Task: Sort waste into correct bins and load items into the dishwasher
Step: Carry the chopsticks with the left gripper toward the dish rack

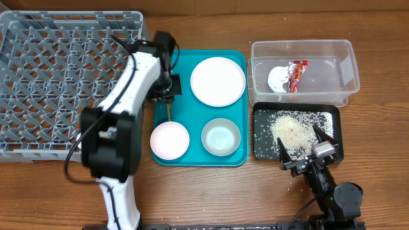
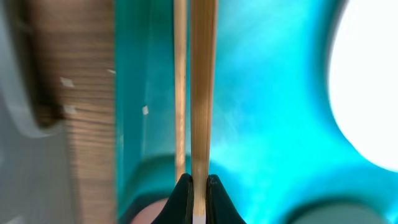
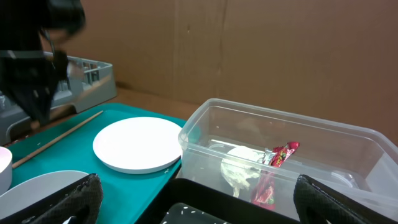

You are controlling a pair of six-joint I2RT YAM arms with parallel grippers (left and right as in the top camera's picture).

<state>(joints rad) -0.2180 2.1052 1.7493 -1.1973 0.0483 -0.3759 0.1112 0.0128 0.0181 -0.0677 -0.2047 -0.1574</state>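
Overhead: red wrapper and napkin lie in clear tub, rice in black tray. Plate, pink bowl and grey-green bowl wait on teal tray; dish rack unloaded.
Left wrist: left tool pinches one chopstick.
Right wrist: right tool gapes wide, empty.

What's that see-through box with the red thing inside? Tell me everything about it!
The clear rectangular plastic tub has high see-through walls, rounded corners and a thicker rim, with no lid. It stands upright on the wooden table, right of the flat teal tray and just behind the shallow black tray; whether they touch is unclear. Inside lie a crumpled white paper napkin and, right beside it, a red crinkled food wrapper.
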